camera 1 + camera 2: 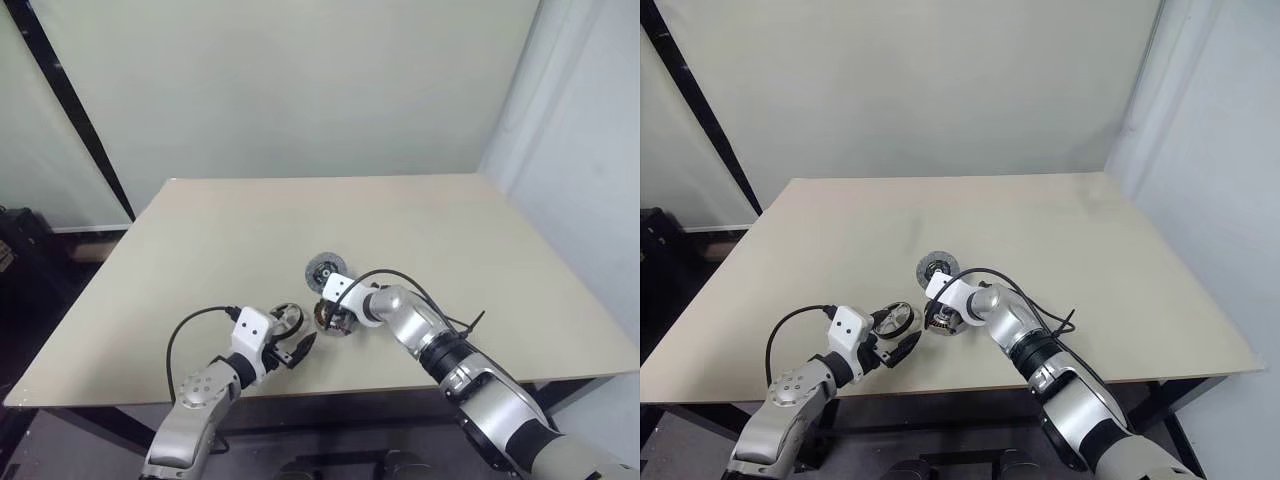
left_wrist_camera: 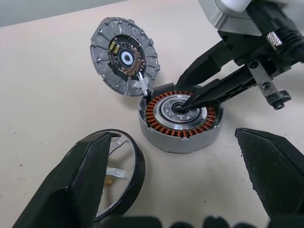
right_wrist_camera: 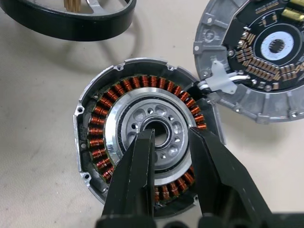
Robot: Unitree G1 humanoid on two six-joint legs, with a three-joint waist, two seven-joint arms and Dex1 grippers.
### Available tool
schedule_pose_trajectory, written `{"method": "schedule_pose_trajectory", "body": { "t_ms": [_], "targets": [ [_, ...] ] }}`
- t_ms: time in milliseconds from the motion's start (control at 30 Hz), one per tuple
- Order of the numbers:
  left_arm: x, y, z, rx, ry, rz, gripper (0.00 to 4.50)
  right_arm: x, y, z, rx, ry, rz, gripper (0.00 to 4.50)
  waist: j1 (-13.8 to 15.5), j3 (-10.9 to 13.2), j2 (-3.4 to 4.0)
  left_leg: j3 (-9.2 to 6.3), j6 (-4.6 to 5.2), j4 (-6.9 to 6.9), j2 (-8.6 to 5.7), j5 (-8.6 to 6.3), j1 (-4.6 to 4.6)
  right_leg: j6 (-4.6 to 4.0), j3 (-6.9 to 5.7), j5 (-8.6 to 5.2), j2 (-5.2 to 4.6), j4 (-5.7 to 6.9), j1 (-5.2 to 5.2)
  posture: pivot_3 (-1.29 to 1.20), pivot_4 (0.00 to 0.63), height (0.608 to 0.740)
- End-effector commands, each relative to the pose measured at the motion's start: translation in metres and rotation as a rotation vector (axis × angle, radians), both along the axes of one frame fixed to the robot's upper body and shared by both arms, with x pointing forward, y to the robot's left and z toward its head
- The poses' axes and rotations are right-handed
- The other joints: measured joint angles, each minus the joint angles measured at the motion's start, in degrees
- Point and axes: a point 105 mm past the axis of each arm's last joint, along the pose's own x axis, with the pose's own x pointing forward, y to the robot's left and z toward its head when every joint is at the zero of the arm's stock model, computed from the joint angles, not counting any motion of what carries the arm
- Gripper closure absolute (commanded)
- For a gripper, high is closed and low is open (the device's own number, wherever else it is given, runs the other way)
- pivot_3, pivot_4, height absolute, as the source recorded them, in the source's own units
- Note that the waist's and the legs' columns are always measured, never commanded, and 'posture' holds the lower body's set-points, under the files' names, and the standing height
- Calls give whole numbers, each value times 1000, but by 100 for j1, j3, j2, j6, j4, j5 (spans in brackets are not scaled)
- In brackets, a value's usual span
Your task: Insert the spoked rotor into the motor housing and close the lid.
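Hovering over the round grey motor housing (image 3: pixel 95 128) with its ring of reddish-copper windings, the right gripper (image 3: pixel 168 135) has its two black fingers a narrow gap apart. Their tips sit at the pale central hub, either side of the bore, and grip nothing. The housing lies open on the beige table (image 1: pixel 450 230). The flat grey round lid (image 3: pixel 256 104) lies just beside it, inner face up, joined to it by short white wires.

The spoked rotor (image 2: pixel 135 166), a dark-rimmed ring with silvery spokes, is not yet in the housing. It rests on the table near the housing, on the robot's left, just beside one finger of the left gripper (image 1: pixel 297 350). That gripper is spread wide and empty.

The coming move turns on this: the rotor is far nearer the left arm, while the right fingers occupy the very seat it must enter. It seems tipped rather than flat, so it would probably need levelling over the hub once the right gripper clears.
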Motion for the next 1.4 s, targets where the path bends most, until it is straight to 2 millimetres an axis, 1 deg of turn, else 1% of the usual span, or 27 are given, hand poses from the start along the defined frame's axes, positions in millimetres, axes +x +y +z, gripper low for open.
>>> {"method": "schedule_pose_trajectory", "body": {
  "t_ms": [33,200,300,367,600,867,1067,1167,1300,1400],
  "targets": [
    [2,-1,19,7,-77,-14,0,6,7,12,29,-48,6,3277,0,0,0,0,0,0,0,0,0,0,0,0,0,0,0,0,0,740],
    [1,-1,19,9,-77,-12,0,8,8,11,29,-55,1,3277,-4,0,0,0,0,0,0,0,2,0,0,0,-1,0,1,0,0,740],
    [1,-2,20,8,-79,-12,0,8,8,10,27,-56,1,3832,-6,0,0,0,0,0,1,0,3,-1,0,0,-1,0,1,0,0,740],
    [1,-2,20,8,-79,-12,0,9,8,11,30,-57,0,4480,-14,0,0,0,0,0,1,0,2,0,1,0,-1,0,0,0,0,740],
    [1,-2,20,9,-77,-15,0,9,7,15,39,-56,1,4480,-18,0,0,0,0,0,2,0,3,-1,0,-1,0,0,1,0,0,740],
    [1,-4,19,7,-74,-22,0,10,7,24,101,-9,-24,4480,-18,0,0,-1,0,0,2,0,1,0,1,0,-1,0,0,0,0,740],
    [2,-5,18,7,-72,-24,0,11,4,25,108,16,-37,4480,-19,0,0,-1,0,0,1,0,0,0,0,0,-1,0,0,0,0,740],
    [2,-5,18,6,-72,-24,0,11,2,23,83,13,-37,4480,-19,0,0,0,0,0,1,0,0,0,0,-1,-1,0,0,0,0,740],
    [2,-5,18,6,-72,-24,0,7,4,21,80,30,-27,4480,-19,0,0,0,0,0,1,0,0,-1,0,-1,-1,0,0,0,0,740],
    [1,-5,18,6,-71,-24,0,7,6,21,89,22,-36,3920,-19,0,0,0,0,0,1,0,0,-1,0,-1,-1,-1,-1,0,0,740]
  ]
}}
